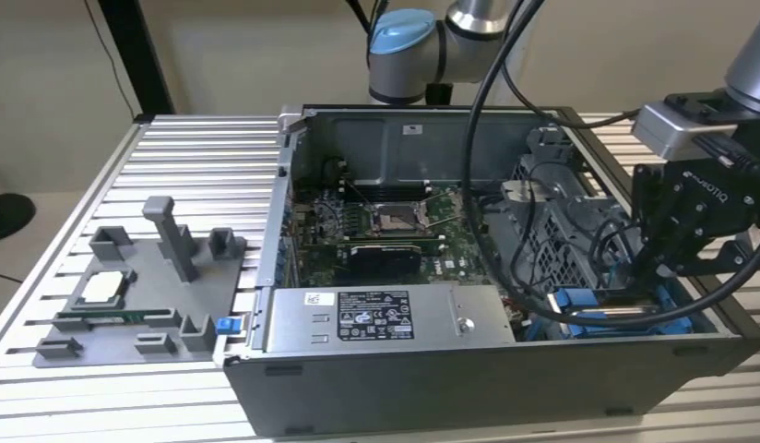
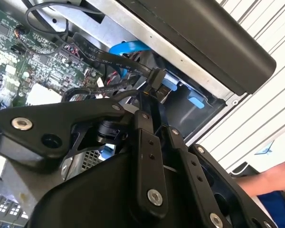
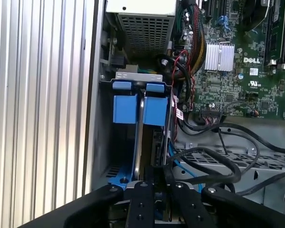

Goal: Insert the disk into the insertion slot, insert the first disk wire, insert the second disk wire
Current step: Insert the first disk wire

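fingers (image 2: 143,142) of the one arm (image 1: 411,41) are drawn narrow and pinch one black wire plug (image 2: 156,80) at their tips. they hang just over the insertion slot (image 3: 103,142) in a corner of the case. in the exterior view that corner is on the exterior view's right.

one disk (image 3: 138,135) sits in the slot. the first wrist view shows it edge-on, its silver side running between the two blue tabs (image 3: 125,108) of its carrier, which lie side by side. one blue clip (image 2: 195,101) shows at the slot's edge in the second wrist view. one blue flat cable (image 2: 128,47) curves behind the plug. black cables (image 3: 213,164) loop beside the disk, too tangled to count.

one computer case (image 1: 479,388) lies open on the ribbed metal surface (image 1: 195,157). inside it are one green motherboard (image 1: 380,231) and one grey labelled power-supply box (image 1: 380,318), the box against the near wall. one grey tray (image 1: 110,323) of holders stands on the surface just beside the case, on the exterior view's left.

one person's hand (image 2: 270,178), with one blue sleeve (image 2: 275,206), rests outside the case.
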Motion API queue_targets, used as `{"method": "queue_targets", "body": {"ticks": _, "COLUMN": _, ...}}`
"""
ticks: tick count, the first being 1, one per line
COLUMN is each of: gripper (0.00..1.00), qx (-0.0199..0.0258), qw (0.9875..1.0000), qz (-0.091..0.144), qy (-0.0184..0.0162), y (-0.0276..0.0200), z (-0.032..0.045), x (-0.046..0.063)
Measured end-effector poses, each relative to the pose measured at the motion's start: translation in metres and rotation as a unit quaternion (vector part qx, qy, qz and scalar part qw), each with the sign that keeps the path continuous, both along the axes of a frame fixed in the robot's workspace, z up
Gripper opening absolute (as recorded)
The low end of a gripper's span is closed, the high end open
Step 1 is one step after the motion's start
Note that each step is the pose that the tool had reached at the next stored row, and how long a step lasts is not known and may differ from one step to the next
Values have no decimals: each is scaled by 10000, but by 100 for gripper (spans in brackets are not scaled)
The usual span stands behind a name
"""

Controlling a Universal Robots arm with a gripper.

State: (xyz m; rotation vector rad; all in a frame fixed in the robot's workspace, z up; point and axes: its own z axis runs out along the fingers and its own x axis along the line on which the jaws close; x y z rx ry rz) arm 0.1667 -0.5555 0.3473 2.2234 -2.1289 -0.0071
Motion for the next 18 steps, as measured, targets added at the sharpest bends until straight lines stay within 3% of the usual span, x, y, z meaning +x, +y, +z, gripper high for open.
{"method": "queue_targets", "body": {"ticks": 18, "gripper": 0, "qx": 4, "qw": 10000, "qz": -12, "qy": 0, "y": 0, "z": -101, "x": 0}}
